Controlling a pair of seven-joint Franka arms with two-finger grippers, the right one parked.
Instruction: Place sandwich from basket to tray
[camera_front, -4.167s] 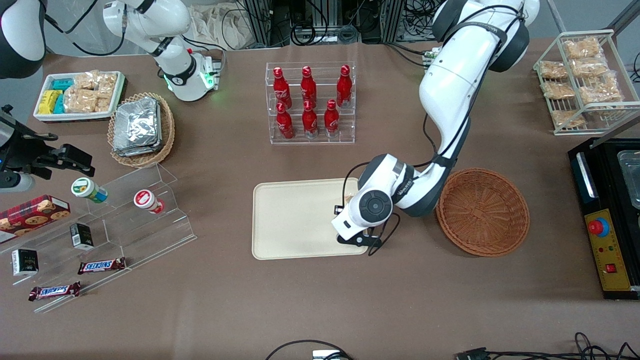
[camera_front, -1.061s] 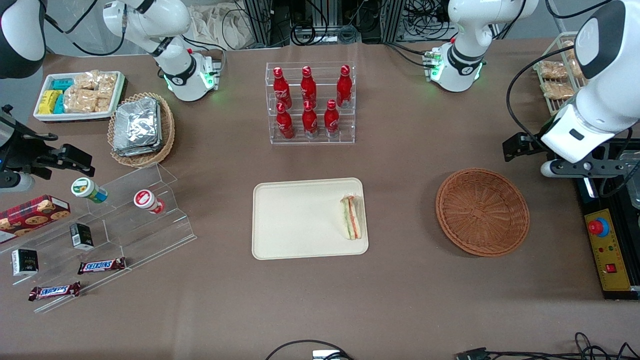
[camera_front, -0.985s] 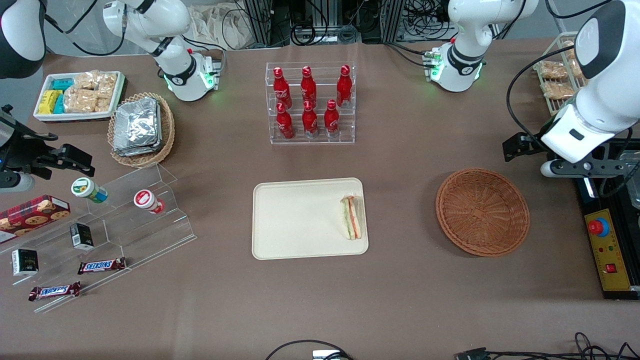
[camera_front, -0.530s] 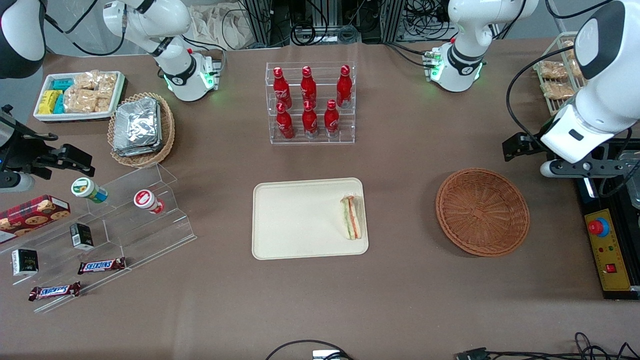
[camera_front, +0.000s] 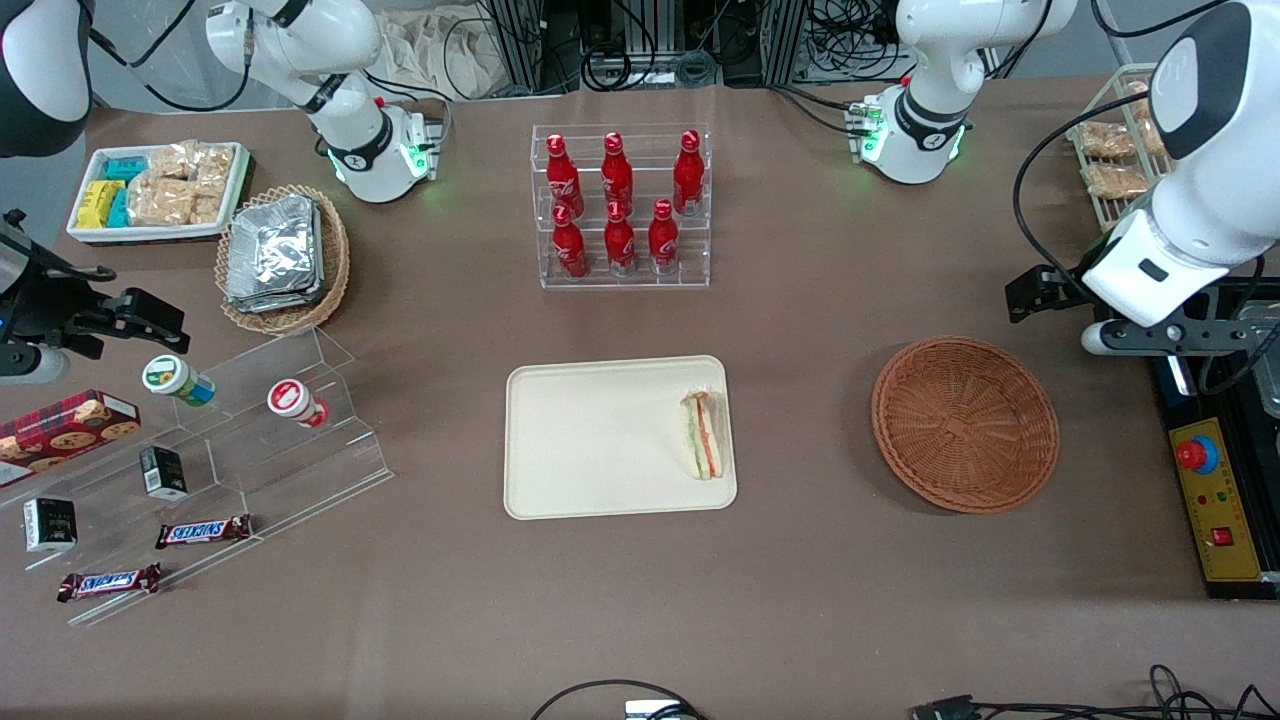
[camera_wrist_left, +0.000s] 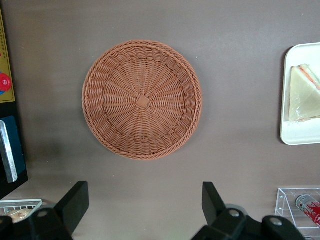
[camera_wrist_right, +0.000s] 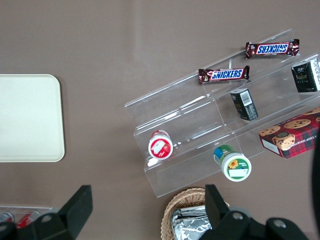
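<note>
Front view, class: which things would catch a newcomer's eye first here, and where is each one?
The sandwich lies alone on the cream tray at mid-table, against the edge nearest the empty reddish-brown basket. The red bottles stand in a clear rack farther from the camera than the tray. The gripper hangs high at the working arm's end, jaws open and holding nothing.
</note>
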